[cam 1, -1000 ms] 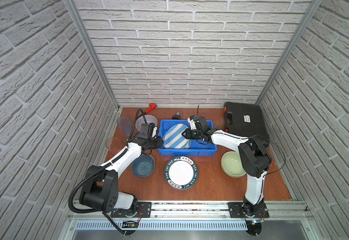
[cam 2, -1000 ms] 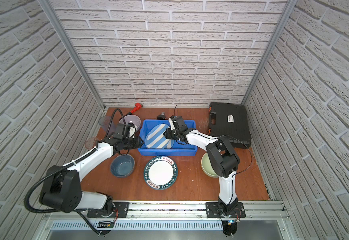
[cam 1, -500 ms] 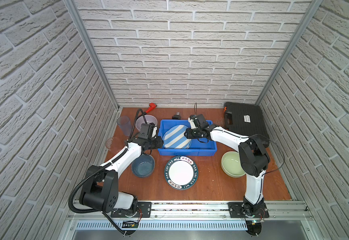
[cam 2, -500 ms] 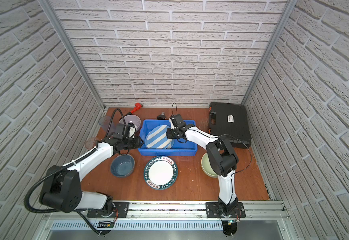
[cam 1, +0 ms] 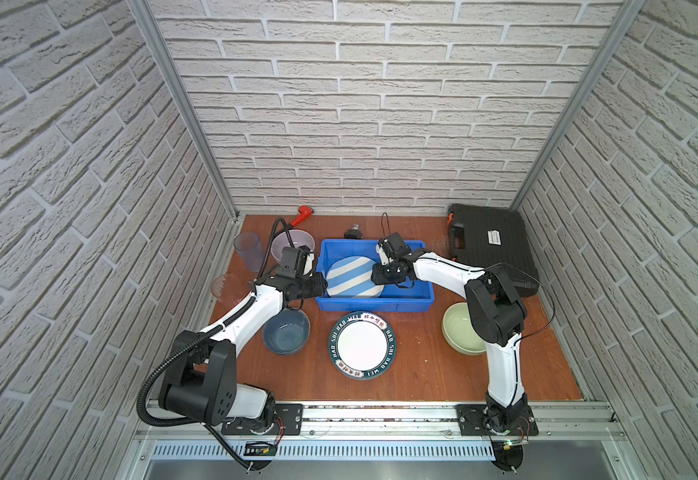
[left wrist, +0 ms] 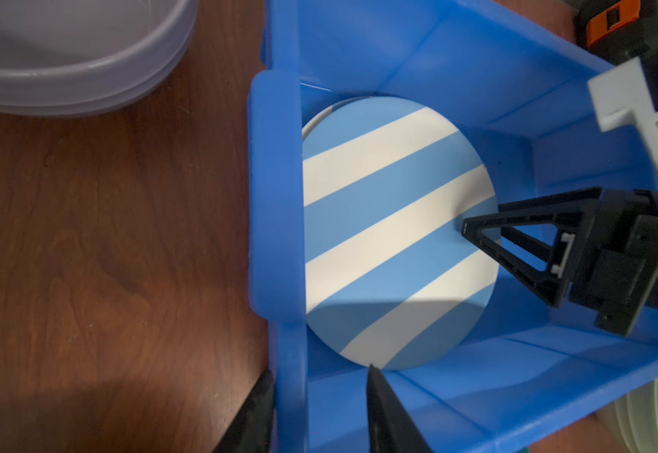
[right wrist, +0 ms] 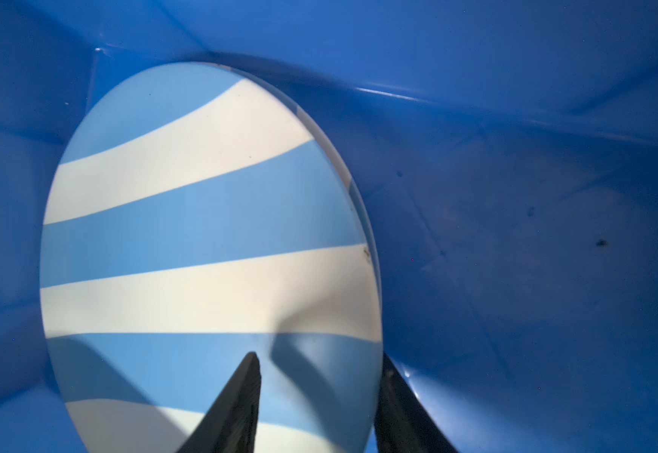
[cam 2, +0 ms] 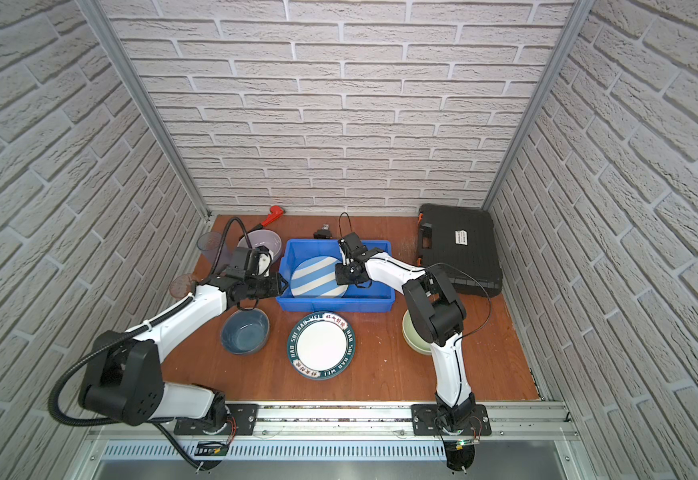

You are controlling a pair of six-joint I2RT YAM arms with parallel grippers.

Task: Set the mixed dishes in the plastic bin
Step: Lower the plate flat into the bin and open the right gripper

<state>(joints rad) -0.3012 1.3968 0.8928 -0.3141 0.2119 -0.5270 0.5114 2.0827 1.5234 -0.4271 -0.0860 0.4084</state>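
The blue-and-white striped plate [cam 1: 353, 276] [cam 2: 318, 276] lies tilted inside the blue plastic bin [cam 1: 374, 301] [cam 2: 335, 305]. My right gripper [cam 1: 375, 277] [right wrist: 319, 357] is open inside the bin. One finger is over the plate's face and the other behind its raised edge [right wrist: 374, 313]. My left gripper [cam 1: 319, 286] [left wrist: 319, 370] straddles the bin's left wall [left wrist: 276, 196] and is partly open around it. In front of the bin sit a dark blue bowl [cam 1: 286, 336], a teal-rimmed lettered plate [cam 1: 362, 345] and a pale green bowl [cam 1: 459, 328]. A lilac bowl [cam 1: 291, 241] and two tumblers [cam 1: 247, 251] [cam 1: 222, 286] stand at the left.
A black tool case [cam 1: 491, 245] lies at the back right, close to the bin. A red-headed wrench [cam 1: 303, 214] and a small black object [cam 1: 353, 232] lie along the back wall. Brick walls close in three sides of the table.
My right gripper's jaws have spread apart around the striped plate's edge, and the gripper has shifted slightly. The left arm and the bin have stayed put.
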